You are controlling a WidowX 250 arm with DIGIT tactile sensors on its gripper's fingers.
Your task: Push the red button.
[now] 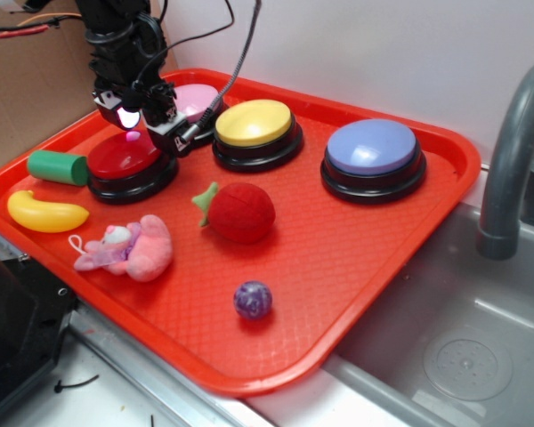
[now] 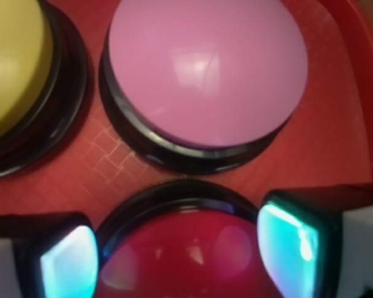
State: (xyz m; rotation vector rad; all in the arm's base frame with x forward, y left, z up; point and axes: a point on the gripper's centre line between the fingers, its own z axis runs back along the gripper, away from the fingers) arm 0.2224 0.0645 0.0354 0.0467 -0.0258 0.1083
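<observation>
The red button (image 1: 123, 157) has a glossy dark-red dome on a black round base and sits at the back left of the orange tray (image 1: 365, 258). My gripper (image 1: 142, 124) hangs just over the button's far edge, very close to the dome or touching it. In the wrist view the red button (image 2: 186, 257) fills the bottom centre, and my gripper (image 2: 183, 261) is open, with one finger at each side of the dome. The pink-topped button (image 2: 205, 68) lies just beyond it.
On the tray are a pink button (image 1: 196, 100), a yellow button (image 1: 256, 124), a blue-purple button (image 1: 372, 151), a plush strawberry (image 1: 240, 212), a green cylinder (image 1: 58, 167), a yellow banana (image 1: 44, 212), a pink plush toy (image 1: 133, 249) and a purple ball (image 1: 252, 300). A sink with a grey faucet (image 1: 512, 151) is at the right.
</observation>
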